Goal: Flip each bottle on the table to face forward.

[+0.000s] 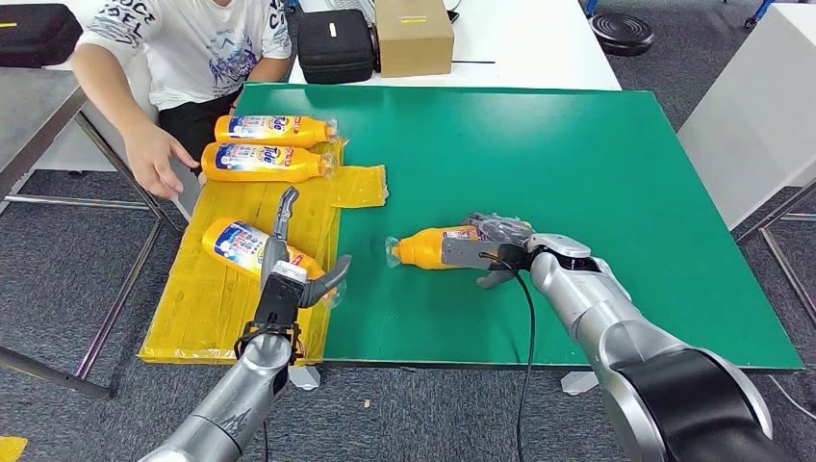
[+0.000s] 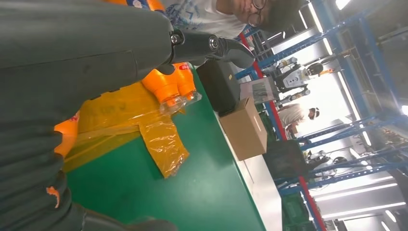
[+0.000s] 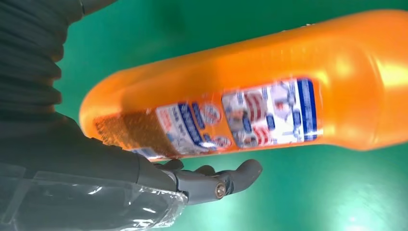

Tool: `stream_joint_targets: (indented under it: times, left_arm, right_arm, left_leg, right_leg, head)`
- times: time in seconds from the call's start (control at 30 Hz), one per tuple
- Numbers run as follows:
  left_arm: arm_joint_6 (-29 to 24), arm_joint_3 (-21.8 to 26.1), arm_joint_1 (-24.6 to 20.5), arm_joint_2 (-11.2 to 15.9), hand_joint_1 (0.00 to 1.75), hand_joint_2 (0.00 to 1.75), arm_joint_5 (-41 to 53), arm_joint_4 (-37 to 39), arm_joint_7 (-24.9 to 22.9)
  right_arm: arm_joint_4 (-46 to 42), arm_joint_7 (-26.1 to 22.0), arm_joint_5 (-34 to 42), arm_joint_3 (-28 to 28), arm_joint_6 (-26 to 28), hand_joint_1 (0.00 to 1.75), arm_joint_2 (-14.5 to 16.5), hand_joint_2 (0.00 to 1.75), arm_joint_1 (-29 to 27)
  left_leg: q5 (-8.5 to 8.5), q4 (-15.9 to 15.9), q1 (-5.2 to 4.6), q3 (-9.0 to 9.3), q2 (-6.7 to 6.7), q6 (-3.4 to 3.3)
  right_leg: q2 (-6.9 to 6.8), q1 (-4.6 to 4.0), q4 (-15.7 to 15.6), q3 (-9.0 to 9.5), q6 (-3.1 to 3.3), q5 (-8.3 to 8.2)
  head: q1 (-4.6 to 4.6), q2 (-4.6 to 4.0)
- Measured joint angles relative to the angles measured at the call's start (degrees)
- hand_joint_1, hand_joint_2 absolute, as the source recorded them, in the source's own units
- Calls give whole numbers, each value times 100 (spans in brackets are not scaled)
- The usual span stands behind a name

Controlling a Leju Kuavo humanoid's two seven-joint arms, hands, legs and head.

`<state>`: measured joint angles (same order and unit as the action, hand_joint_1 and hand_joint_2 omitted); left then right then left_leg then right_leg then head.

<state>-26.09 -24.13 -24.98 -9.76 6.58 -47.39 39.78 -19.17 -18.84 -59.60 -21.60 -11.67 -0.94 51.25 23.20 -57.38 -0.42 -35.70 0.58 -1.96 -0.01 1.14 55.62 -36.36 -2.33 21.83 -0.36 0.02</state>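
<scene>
An orange bottle (image 1: 428, 248) lies on its side on the green table (image 1: 577, 154), cap toward the left. My right hand (image 1: 502, 252) grips its base end; up close its label (image 3: 240, 118) faces the camera, with the thumb (image 3: 226, 180) curled beneath it. Another orange bottle (image 1: 241, 245) lies on the yellow plastic sheet (image 1: 207, 308), and my left hand (image 1: 289, 274) is over its neck end with fingers spread, holding nothing. Two more bottles (image 1: 274, 128) (image 1: 265, 162) lie side by side at the sheet's far end; their necks (image 2: 171, 89) show past my left hand (image 2: 72, 57).
A person sits at the far left corner, with a hand (image 1: 154, 159) close to the two far bottles. On the white table behind stand a black case (image 1: 334, 43) and a cardboard box (image 1: 414, 34). A white panel (image 1: 751, 115) stands to the right.
</scene>
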Motion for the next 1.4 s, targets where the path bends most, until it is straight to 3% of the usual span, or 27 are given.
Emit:
stream_joint_targets:
  times: [0.3, 0.57, 0.9, 0.93, 1.03, 1.07, 1.4]
  left_arm:
    - [1, 0, 12, 1, 0, 175, 10, 51, -3]
    - [30, 0, 24, 2, 0, 175, 76, 53, -77]
    - [27, 0, 76, 8, 0, 175, 133, 53, -164]
    - [26, 0, 77, 8, 0, 175, 141, 53, -166]
    - [48, 0, 78, 7, 0, 175, 192, 50, -208]
    - [59, 0, 78, 7, 0, 175, 214, 49, -232]
    - [78, 1, 100, 4, 0, 175, 310, 38, -294]
  right_arm:
    - [103, 56, 10, -25, -19, 0, -35, 175, -24]
    - [162, 384, 10, -31, 81, 0, -223, 175, -92]
    - [174, 303, 254, 42, 380, 0, -383, 175, -235]
    - [174, 293, 269, 64, 400, 20, -384, 175, -242]
    - [174, 250, 297, 116, 413, 151, -385, 175, -261]
    - [174, 235, 298, 122, 403, 175, -385, 175, -266]
    - [173, 136, 255, 127, 384, 175, -387, 175, -314]
  left_leg:
    - [0, 0, 0, 1, -1, 0]
    - [0, 0, 0, 1, 2, 0]
    - [1, 0, 0, 2, -2, -1]
    - [1, 0, 1, 2, -2, -1]
    - [1, 0, 2, 3, -2, 0]
    - [0, 0, 2, 3, -2, 0]
    - [1, 0, 1, 4, -4, -1]
  right_leg:
    - [0, -1, 0, 0, 0, 0]
    - [-1, 0, 0, 1, 0, 0]
    - [1, -1, -1, 0, 0, 0]
    - [1, -2, 0, 0, 0, 0]
    - [1, -3, 0, 0, 0, 0]
    - [1, -3, 0, 1, 0, 0]
    - [1, -2, -1, 2, 0, 0]
  head:
    - [1, 0]
    - [0, 0]
    - [0, 0]
    - [0, 0]
    - [-1, 0]
    - [0, 0]
    - [1, 0]
